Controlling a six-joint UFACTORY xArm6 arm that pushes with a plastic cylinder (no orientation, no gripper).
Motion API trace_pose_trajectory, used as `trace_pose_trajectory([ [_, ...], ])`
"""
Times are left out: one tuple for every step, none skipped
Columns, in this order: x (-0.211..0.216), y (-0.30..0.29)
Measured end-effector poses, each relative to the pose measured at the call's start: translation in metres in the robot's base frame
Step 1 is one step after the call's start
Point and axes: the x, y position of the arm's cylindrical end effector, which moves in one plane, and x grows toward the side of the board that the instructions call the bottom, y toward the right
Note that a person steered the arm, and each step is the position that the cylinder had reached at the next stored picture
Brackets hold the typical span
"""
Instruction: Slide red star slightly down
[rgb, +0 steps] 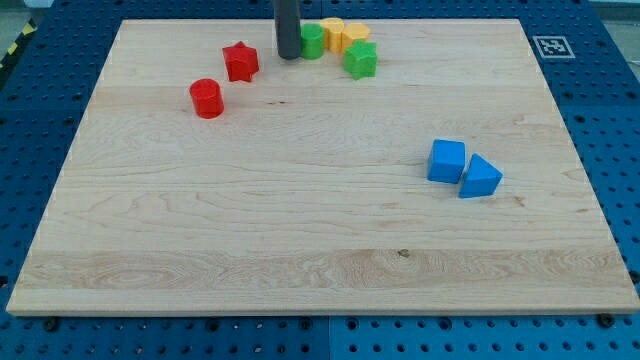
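Observation:
The red star (240, 61) lies on the wooden board (320, 200) near the view's top left. My tip (288, 55) stands just to the star's right, a small gap apart, and touches or nearly touches a green cylinder (312, 41) on its right. A red cylinder (207, 98) lies below and left of the star.
Two yellow blocks (343, 36) and a green star (362, 60) cluster right of the green cylinder at the view's top. A blue cube (446, 161) and a blue triangle (480, 178) touch at the view's right. A marker tag (551, 45) is off the board's top right corner.

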Motion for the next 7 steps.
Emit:
trace_pose_trajectory([
  [-0.003,0.01],
  [-0.013,0.005],
  [-0.017,-0.015],
  [-0.018,-0.019],
  [-0.018,-0.019],
  [-0.018,-0.015],
  [-0.018,-0.015],
])
